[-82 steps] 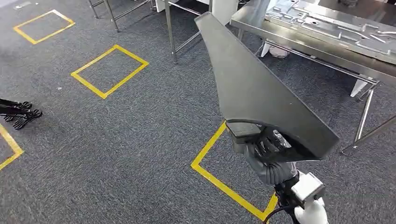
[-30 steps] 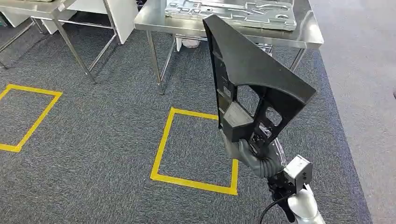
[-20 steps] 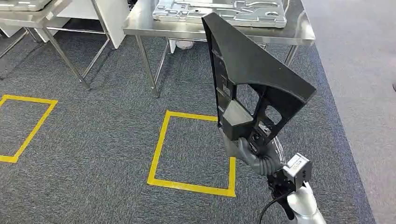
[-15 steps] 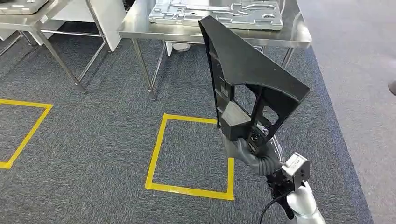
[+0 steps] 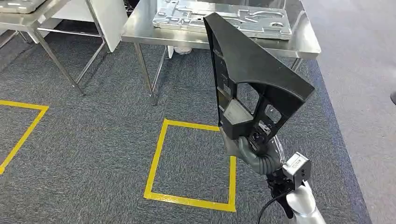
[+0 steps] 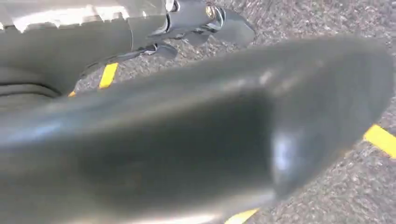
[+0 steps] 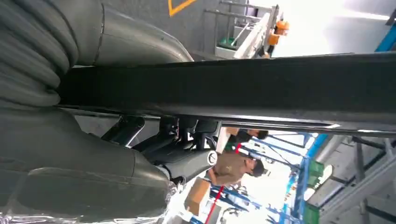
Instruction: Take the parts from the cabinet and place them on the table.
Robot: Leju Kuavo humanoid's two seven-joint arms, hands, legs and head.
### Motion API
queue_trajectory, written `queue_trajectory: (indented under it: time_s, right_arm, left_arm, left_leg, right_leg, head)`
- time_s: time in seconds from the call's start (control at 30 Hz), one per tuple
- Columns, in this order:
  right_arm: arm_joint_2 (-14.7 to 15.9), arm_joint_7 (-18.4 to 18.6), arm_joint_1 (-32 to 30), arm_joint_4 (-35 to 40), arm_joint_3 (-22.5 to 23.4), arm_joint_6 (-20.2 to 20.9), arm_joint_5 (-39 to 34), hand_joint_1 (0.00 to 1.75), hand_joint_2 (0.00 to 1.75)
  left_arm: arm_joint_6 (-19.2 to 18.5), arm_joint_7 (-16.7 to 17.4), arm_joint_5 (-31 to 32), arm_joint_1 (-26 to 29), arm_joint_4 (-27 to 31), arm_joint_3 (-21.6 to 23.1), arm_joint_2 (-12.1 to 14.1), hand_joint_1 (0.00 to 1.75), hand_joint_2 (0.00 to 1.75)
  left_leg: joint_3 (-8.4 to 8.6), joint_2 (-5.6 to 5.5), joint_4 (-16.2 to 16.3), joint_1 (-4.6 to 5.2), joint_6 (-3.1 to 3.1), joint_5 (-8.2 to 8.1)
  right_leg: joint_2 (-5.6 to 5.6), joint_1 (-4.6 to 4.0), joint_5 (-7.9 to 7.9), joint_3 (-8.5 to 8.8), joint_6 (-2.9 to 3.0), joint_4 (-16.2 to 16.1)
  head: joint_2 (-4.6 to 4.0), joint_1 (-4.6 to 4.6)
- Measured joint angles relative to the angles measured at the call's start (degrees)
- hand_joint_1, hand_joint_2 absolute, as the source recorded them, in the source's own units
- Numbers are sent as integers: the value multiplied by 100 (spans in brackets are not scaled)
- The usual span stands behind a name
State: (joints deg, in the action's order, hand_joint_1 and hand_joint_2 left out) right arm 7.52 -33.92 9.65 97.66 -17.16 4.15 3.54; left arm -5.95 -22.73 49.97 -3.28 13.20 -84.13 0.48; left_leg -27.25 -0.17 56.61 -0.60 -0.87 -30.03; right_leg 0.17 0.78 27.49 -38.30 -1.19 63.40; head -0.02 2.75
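Observation:
A large black triangular plastic part with cut-outs near its base stands upright in front of me. My right hand grips it at its lower end. In the right wrist view the part's dark edge runs across the picture, with the grey thumb wrapped over it. The steel table stands straight ahead, just beyond the part's tip. My left hand hangs over the carpet with its dark fingers apart and nothing in them.
A grey pressed metal panel lies on the steel table. A second steel table and a white panel stand at the far left. A yellow taped square marks the carpet. A person stands far off.
The whole view has swung round as I turned and walked. The steel table, earlier at the right, is now straight ahead. My right hand still holds the black part upright.

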Motion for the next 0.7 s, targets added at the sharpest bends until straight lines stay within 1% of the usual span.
queue_trajectory:
  time_s: [0.03, 0.07, 0.1, 0.13, 0.17, 0.2, 0.23, 0.27, 0.3, 0.33, 0.37, 0.4, 0.43, 0.47, 0.5, 0.53, 0.57, 0.6, 0.63, 0.67, 0.7]
  right_arm:
    - [0, 0, -2, -2, 4, -2, 0, 175, 175]
    - [0, -7, -7, -11, 9, -4, -2, 175, 175]
    - [-2, 2, -3, -9, 9, -4, 0, 175, 175]
    - [-4, 11, -16, 2, 7, -7, 0, 175, 175]
    - [-4, 4, -9, 2, 4, -7, 0, 175, 175]
    - [2, 7, -13, 13, 9, -7, 2, 175, 175]
    - [2, 4, -18, 15, 13, -9, 2, 175, 175]
    - [0, 2, -2, 15, 13, -15, 0, 175, 175]
    - [-2, 0, 11, 15, 13, -15, 0, 175, 175]
    - [-2, 2, 0, 15, 11, -13, 0, 175, 175]
    - [-2, 2, -15, 13, 11, -7, 0, 175, 175]
    - [-2, 2, -25, 13, 9, -7, 2, 175, 175]
    - [-2, 2, -26, 13, 9, -7, 0, 175, 175]
    - [-2, 2, -25, 13, 9, -7, 0, 175, 175]
    - [-2, 2, -25, 15, 9, -9, 0, 175, 175]
    - [-2, 2, -28, 13, 9, -7, 0, 175, 175]
    - [-2, -2, -20, 2, 7, -4, 0, 175, 175]
    - [-4, 0, -29, 0, 4, -7, 0, 175, 175]
    - [-4, 6, -32, 0, 4, -7, 2, 175, 175]
    - [-2, 7, -37, 0, 7, -7, 2, 175, 175]
    - [-2, 2, -23, 4, 9, -7, 2, 175, 175]
  left_arm:
    - [-2, -4, 0, 5, 0, 0, 0, 0, 0]
    - [-2, -4, 4, -14, 0, 0, 0, 0, 0]
    - [-2, -4, 17, -28, 0, 2, 2, 0, 0]
    - [0, -9, 17, -34, 0, 4, 4, 0, 0]
    - [0, -7, 17, -31, 0, 7, 2, 0, 0]
    - [0, -7, 17, -37, 0, 11, 7, 0, 0]
    - [2, -9, 17, -41, 0, 18, 7, 0, 0]
    - [0, -9, 17, -51, 0, 20, 7, 0, 0]
    - [0, -9, 17, -61, 0, 24, 7, 0, 0]
    - [0, -9, 17, -56, 0, 24, 7, 0, 0]
    - [0, -7, 17, -47, 0, 26, 7, 0, 0]
    - [0, -7, 17, -34, 0, 26, 7, 0, 0]
    - [2, -6, 17, -25, 0, 28, 7, 0, 0]
    - [2, -6, 17, -24, 0, 31, 7, 0, 0]
    - [2, -6, 17, -24, 0, 31, 9, 0, 0]
    - [4, -6, 17, -14, 0, 31, 24, 0, 0]
    - [7, -4, 17, -8, 0, 31, 42, 0, 0]
    - [9, -4, 17, -10, 0, 33, 46, 0, 0]
    - [11, -4, 17, -6, 0, 33, 48, 0, 0]
    - [11, -6, 17, -6, 0, 33, 48, 0, 0]
    - [15, -9, 17, -10, 0, 33, 48, 0, 0]
  left_leg:
    - [27, 4, -19, 1, 27, -69]
    - [97, 3, 34, 21, 64, -123]
    - [69, 14, -18, 22, 117, -166]
    - [142, 23, -42, 21, 149, -165]
    - [184, 26, -45, 31, 189, -130]
    - [199, 32, -34, 26, 213, -168]
    - [123, 27, 211, 5, 220, -149]
    - [-101, 25, 621, 0, 242, -159]
    - [-401, 26, 1092, 0, 276, -268]
    - [-726, 26, 1547, -1, 298, -526]
    - [-969, 26, 1824, 0, 308, -771]
    - [-1106, 26, 1872, 0, 292, -865]
    - [-1125, 26, 1699, 0, 286, -791]
    - [-1058, 25, 1331, 2, 261, -537]
    - [-949, 23, 878, 12, 206, -165]
    - [-851, 23, 404, 40, 134, 321]
    - [-861, -1, 197, 71, 92, 547]
    - [-845, 5, 202, 74, 84, 375]
    - [-814, 4, 184, 87, 37, 482]
    - [-799, 6, 154, 83, -2, 482]
    - [-703, -2, 123, 64, -34, 486]
  right_leg:
    - [-44, -9, -474, 74, 34, -427]
    - [-55, -53, -420, 32, 50, -473]
    - [-48, -69, -410, 37, 93, -478]
    - [-28, -73, -428, 43, 120, -512]
    - [-22, -58, -391, 79, 171, -529]
    - [-4, -34, -392, 190, 209, -558]
    - [-8, -34, -361, 272, 240, -596]
    - [-8, -34, -325, 328, 273, -609]
    - [-6, -37, -283, 359, 286, -610]
    - [2, -45, -227, 408, 300, -610]
    - [16, -55, -174, 463, 304, -610]
    - [31, -61, -120, 537, 305, -610]
    - [44, -70, -62, 620, 304, -610]
    - [50, -81, 0, 715, 302, -610]
    - [51, -98, 60, 808, 300, -610]
    - [50, -99, 120, 856, 296, -627]
    - [65, -130, 170, 927, 267, -588]
    - [83, -126, 200, 915, 227, -619]
    - [87, -121, 219, 935, 189, -632]
    - [85, -123, 171, 945, 149, -547]
    - [84, -130, 195, 976, 112, -543]
  head:
    - [0, 2]
    - [0, -18]
    - [0, -18]
    - [0, -11]
    - [0, -24]
    - [2, -20]
    - [0, -6]
    - [0, -59]
    - [0, -57]
    - [2, -77]
    - [0, -72]
    - [0, -83]
    - [0, -76]
    - [0, -81]
    - [0, -92]
    - [0, -92]
    - [0, -83]
    - [0, -85]
    - [2, -89]
    - [0, -90]
    - [0, -81]
